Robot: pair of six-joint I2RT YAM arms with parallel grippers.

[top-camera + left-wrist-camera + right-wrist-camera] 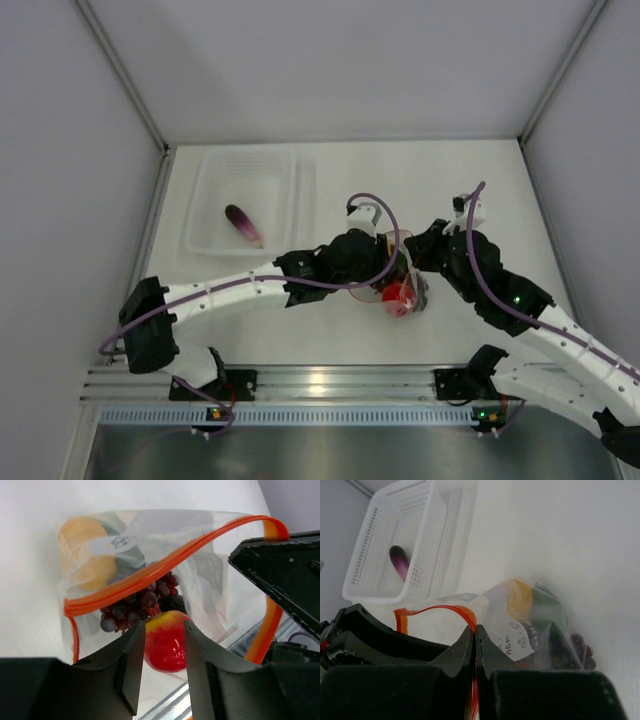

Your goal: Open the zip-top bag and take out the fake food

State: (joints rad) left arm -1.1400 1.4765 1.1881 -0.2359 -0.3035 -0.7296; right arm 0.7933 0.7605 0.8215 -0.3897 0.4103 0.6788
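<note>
Surface (480, 180): white, carrying all items.

Tray (265, 185): a clear perforated tray stands well apart from the zip-top bag (200, 580), to the bag's far left in the top view. It holds one piece, the eggplant (243, 225).

Zip-top bag: lies on the surface where both arms meet. Its mouth is open, and the orange zipper strip (165, 565) is parted into a loop.

Right hand (474, 628): fully closed, pinching the bag's edge at the zipper strip and holding that side up.

Left hand (163, 630): at the bag's mouth, opening, with the tomato (165, 650) still beyond its fingertips. Neither finger presses the tomato.

Contents inside the bag: the lemon (87, 555) at the bottom, farthest from the mouth. The grape bunch (135, 607) lies just behind the tomato. A dark green piece (546, 596) sits beside the lemon.

Assessment: opening is done. One piece is out and none is in grasp. Four pieces are left inside. Judged under halfway on removal.
</note>
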